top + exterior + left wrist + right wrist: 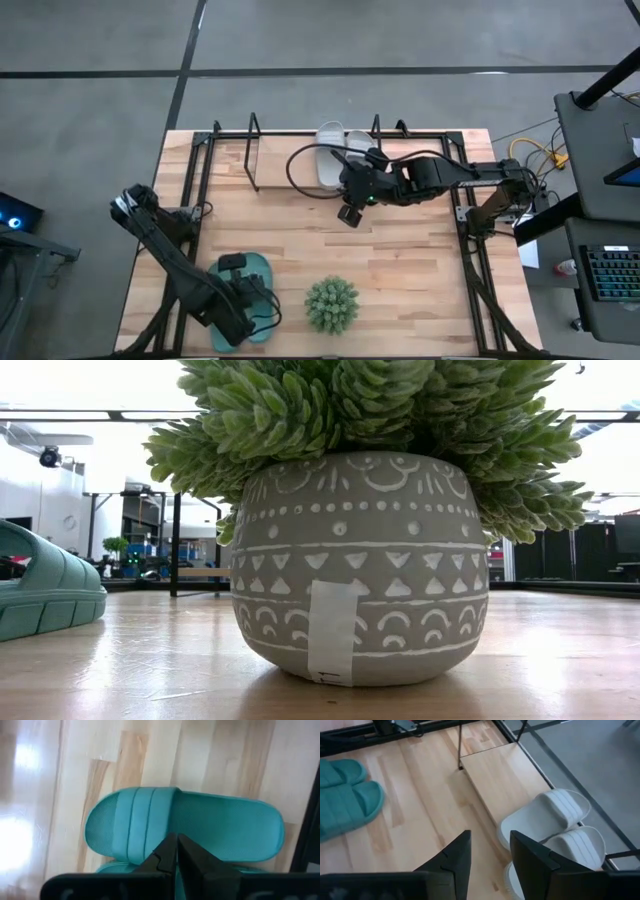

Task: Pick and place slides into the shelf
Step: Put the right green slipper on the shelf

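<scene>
Two teal slides (pixel 245 285) lie side by side near the table's near-left corner; one of them (pixel 185 822) fills the left wrist view, and one (pixel 40 595) shows in the low view. My left gripper (pixel 175 845) is shut and sits right over the footbed behind the strap. Two pale grey slides (pixel 335 152) lie on the right end of the shelf (pixel 285 160) at the far edge, also seen in the right wrist view (pixel 547 815). My right gripper (pixel 490 850) is open, just near of the grey slides, touching nothing. My left gripper points its shut fingertips (pixel 170 850) down at the teal slide's footbed (pixel 210 820), just behind the strap. Whether the tips touch the footbed cannot be told from this view.
A spiky green plant in a patterned grey pot (pixel 332 305) stands near the table's near edge, right of the teal slides, and fills the low view (pixel 360 580). Black frame rails (pixel 200 190) run along the table's left and right sides. The shelf's wooden board (pixel 505 775) is bare left of the grey slides.
</scene>
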`<state>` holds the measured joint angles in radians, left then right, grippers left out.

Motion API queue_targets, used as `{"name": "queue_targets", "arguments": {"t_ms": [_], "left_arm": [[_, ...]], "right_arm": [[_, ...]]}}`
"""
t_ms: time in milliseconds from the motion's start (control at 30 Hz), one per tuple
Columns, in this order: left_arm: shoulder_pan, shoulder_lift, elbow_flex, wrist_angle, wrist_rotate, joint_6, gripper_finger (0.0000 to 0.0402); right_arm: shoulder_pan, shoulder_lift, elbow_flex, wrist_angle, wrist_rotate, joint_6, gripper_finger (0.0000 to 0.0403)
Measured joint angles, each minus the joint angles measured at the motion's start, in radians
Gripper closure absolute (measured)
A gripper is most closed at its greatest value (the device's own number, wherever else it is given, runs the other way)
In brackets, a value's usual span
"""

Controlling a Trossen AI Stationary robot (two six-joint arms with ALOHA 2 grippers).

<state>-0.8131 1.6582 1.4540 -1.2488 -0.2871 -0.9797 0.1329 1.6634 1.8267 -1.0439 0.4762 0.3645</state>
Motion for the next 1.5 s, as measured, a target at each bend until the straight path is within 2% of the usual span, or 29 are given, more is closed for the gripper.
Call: {"name": "queue_targets", "arguments": {"t_ms": [267,467,733,1000,1500], "left_arm": [[-0.039,0.099,0.002,0.010,0.018,0.017,0.0393],[-0.044,0.147,0.004,0.012,0.042,-0.008,0.0338],[-0.039,0.142,0.002,-0.001,0.036,-0.061,0.0272],[-0.038,0.170,0.002,0.003,-0.040,-0.047,0.0266],[-0.038,0.266,0.000,-0.035,-0.094,-0.002,0.0266]], "right_arm": [[0.007,0.000,0.000,-0.001,-0.014,-0.009,0.0282],[0.007,0.000,0.000,-0.001,-0.016,-0.018,0.0281],[0.007,0.000,0.000,-0.002,-0.015,-0.025,0.0287],[0.007,0.000,-0.002,-0.002,-0.013,-0.025,0.0287],[0.019,0.000,-0.002,-0.031,-0.035,-0.005,0.0292]]}}
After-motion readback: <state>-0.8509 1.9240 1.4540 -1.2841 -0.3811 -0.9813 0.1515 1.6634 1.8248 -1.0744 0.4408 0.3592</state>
